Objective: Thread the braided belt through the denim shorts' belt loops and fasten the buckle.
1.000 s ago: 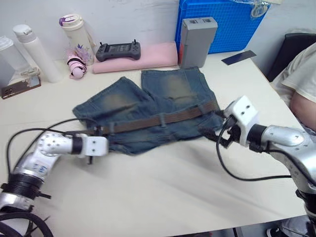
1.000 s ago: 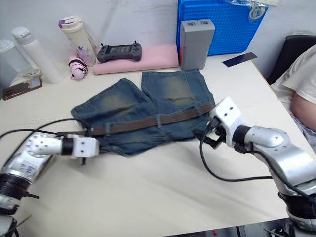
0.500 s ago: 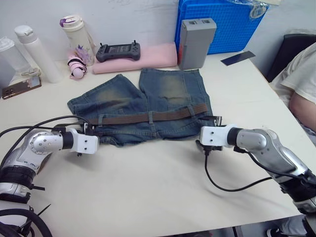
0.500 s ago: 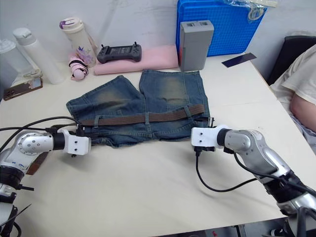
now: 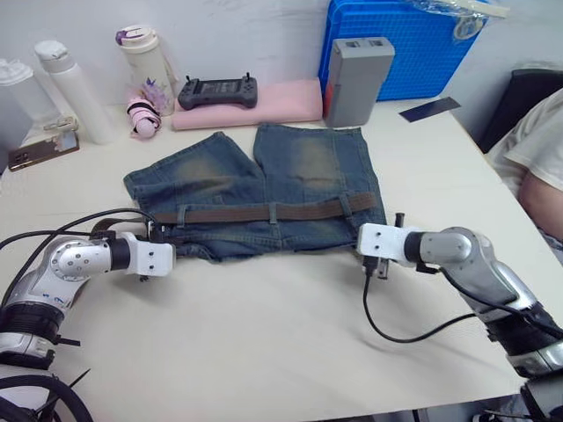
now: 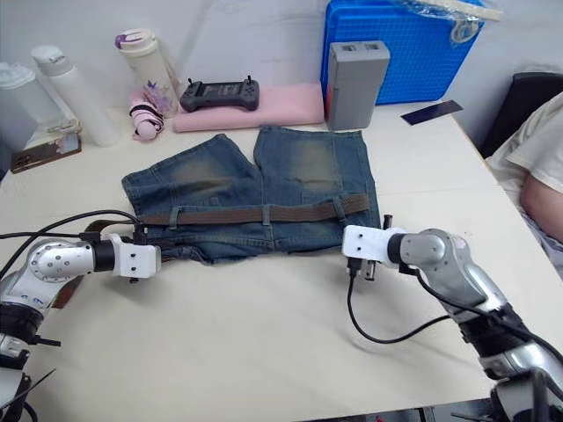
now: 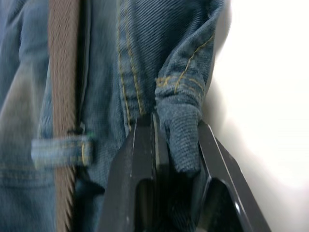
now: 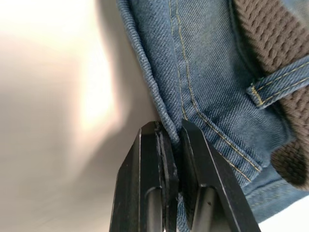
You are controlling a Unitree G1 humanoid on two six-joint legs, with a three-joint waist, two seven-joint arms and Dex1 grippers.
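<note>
The denim shorts (image 5: 264,180) lie flat at mid-table with the waistband toward me. The braided belt (image 5: 273,212) runs across the waistband under several belt loops (image 7: 63,151). My left gripper (image 7: 176,126) is shut on a folded denim corner at the left end of the waistband (image 5: 171,239). My right gripper (image 8: 169,129) is shut on the stitched edge of the shorts at the right end of the waistband (image 5: 359,242). There the belt (image 8: 270,48) passes under another loop (image 8: 280,82). The buckle is hidden.
At the back stand white bottles (image 5: 75,92), a pink pad (image 5: 264,99) with a black controller (image 5: 217,89), a grey box (image 5: 356,70) and a blue crate (image 5: 413,44). A person sits at the right edge (image 5: 541,158). Black cables (image 5: 413,330) trail from both wrists.
My right gripper has shut on the shorts' edge; it was open before. The shorts have settled flatter and straighter. The left gripper keeps its hold.
</note>
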